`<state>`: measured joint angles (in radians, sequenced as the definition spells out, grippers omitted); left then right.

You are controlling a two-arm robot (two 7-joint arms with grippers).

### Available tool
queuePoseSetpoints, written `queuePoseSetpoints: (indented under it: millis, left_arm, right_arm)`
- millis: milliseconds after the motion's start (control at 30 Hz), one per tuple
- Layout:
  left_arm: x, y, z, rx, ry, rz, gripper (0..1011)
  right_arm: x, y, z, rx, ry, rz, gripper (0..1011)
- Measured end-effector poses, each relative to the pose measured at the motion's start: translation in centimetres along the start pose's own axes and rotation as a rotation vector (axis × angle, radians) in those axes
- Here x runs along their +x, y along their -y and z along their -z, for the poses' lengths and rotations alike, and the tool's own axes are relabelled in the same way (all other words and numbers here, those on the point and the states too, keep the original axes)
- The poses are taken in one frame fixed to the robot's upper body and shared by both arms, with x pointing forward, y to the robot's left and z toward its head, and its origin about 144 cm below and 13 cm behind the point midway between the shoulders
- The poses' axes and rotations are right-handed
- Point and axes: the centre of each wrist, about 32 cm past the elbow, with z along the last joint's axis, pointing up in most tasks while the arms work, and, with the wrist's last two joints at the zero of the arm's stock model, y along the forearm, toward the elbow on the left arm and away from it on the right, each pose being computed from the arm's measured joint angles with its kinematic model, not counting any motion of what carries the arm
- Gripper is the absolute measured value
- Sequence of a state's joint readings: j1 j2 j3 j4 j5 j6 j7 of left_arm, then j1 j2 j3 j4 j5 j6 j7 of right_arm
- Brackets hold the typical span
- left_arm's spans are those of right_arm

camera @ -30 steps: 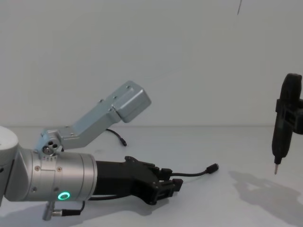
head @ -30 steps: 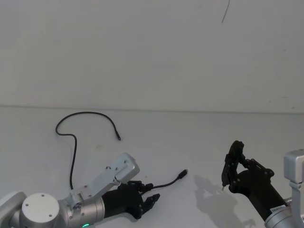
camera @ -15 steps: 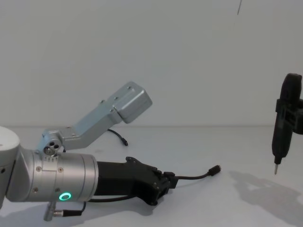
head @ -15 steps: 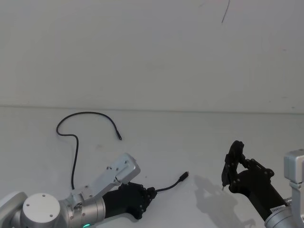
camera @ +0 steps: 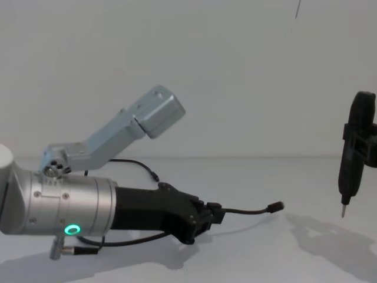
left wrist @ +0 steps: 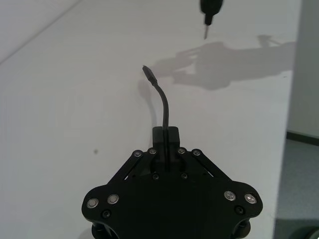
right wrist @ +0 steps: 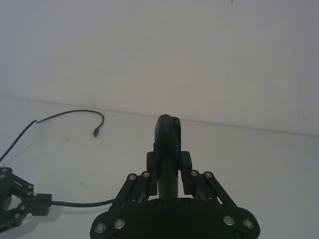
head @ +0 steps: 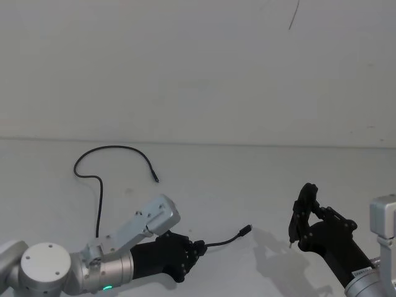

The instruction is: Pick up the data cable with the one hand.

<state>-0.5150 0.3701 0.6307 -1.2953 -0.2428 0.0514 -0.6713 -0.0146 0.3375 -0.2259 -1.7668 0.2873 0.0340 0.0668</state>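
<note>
The data cable (head: 112, 147) is thin and black. It loops across the white table at the left, and its far plug (head: 154, 180) lies flat. My left gripper (head: 195, 247), black on a silver cylinder with a green ring, is shut on the cable near its other end. That free end (camera: 254, 210) sticks out to the right, with the plug (camera: 275, 206) held just above the table. In the left wrist view the cable (left wrist: 163, 102) rises from between the closed fingers (left wrist: 172, 135). My right gripper (right wrist: 169, 167) hangs at the right, shut on a black pen-like tool (camera: 351, 154).
The white table (head: 247, 179) meets a plain white wall along a straight back edge. A thin dark line (head: 294, 15) hangs on the wall at the top right. The tool's shadow (camera: 330, 239) falls on the table by the right arm.
The left gripper's fingers have closed on the cable and the gripper has risen slightly. The cable's near plug has lifted and shifted right. The right arm has not moved.
</note>
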Motion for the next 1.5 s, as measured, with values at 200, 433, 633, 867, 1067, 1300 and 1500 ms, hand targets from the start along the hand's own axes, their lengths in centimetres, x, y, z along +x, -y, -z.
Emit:
queuePoseSetpoints:
  millis: [200, 433, 633, 867, 1067, 1300, 1500]
  left_arm:
    - [0.7, -0.9, -0.9, -0.018, 0.028, 0.056, 51]
    - [1.9, -3.3, -2.3, -0.028, 0.070, 0.135, 51]
    - [2.3, -5.2, -2.9, -0.023, 0.091, 0.167, 51]
    - [2.5, -6.8, -3.3, -0.012, 0.104, 0.186, 51]
    - [2.4, -7.6, -3.4, -0.010, 0.108, 0.189, 51]
    - [2.2, -7.8, -3.4, -0.015, 0.105, 0.183, 51]
    - [2.1, -7.9, -3.4, -0.018, 0.104, 0.177, 50]
  right_arm:
    - [0.0, 0.0, 0.0, 0.000, 0.000, 0.000, 269]
    - [0.0, 0.0, 0.0, 0.000, 0.000, 0.000, 269]
    - [0.0, 0.0, 0.0, 0.000, 0.000, 0.000, 269]
    - [0.0, 0.0, 0.0, 0.000, 0.000, 0.000, 269]
    - [0.0, 0.0, 0.0, 0.000, 0.000, 0.000, 269]
    - [0.0, 0.0, 0.0, 0.000, 0.000, 0.000, 269]
    - [0.0, 0.0, 0.0, 0.000, -0.001, 0.000, 269]
